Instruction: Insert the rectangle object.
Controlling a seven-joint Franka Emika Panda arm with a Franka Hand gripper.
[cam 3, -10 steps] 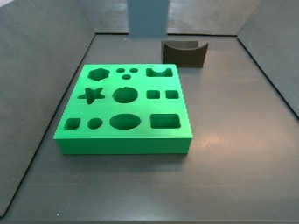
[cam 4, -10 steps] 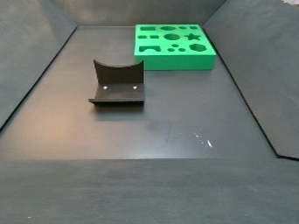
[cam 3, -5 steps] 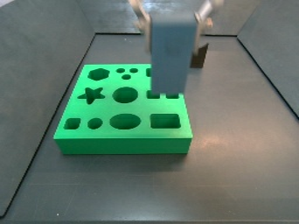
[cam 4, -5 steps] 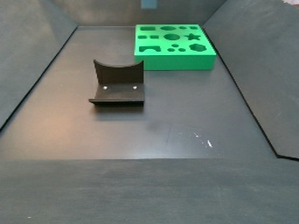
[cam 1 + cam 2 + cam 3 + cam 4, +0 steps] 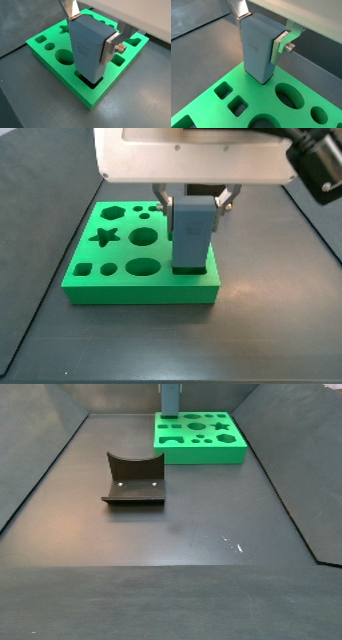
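Note:
The rectangle object is a tall grey-blue block [image 5: 194, 233], held upright. My gripper [image 5: 194, 200] is shut on its upper part, with a silver finger on either side in both wrist views [image 5: 91, 31] [image 5: 261, 29]. The block [image 5: 88, 50] [image 5: 256, 47] stands over the green board [image 5: 134, 294], which has several shaped holes. Its lower end sits at the mouth of the rectangular hole at one corner of the board [image 5: 63, 75]. How deep it reaches is hidden. In a side view only the block's lower part [image 5: 170, 399] shows, above the board [image 5: 201, 453].
The dark fixture [image 5: 134, 481] stands on the floor, apart from the board. The board has star, hexagon, round and square holes [image 5: 110, 235]. Grey walls close in the dark floor [image 5: 174, 544].
The gripper with the block has moved forward over the board and come down, bringing the block's lower end to the rectangular hole. The board and the fixture have not moved.

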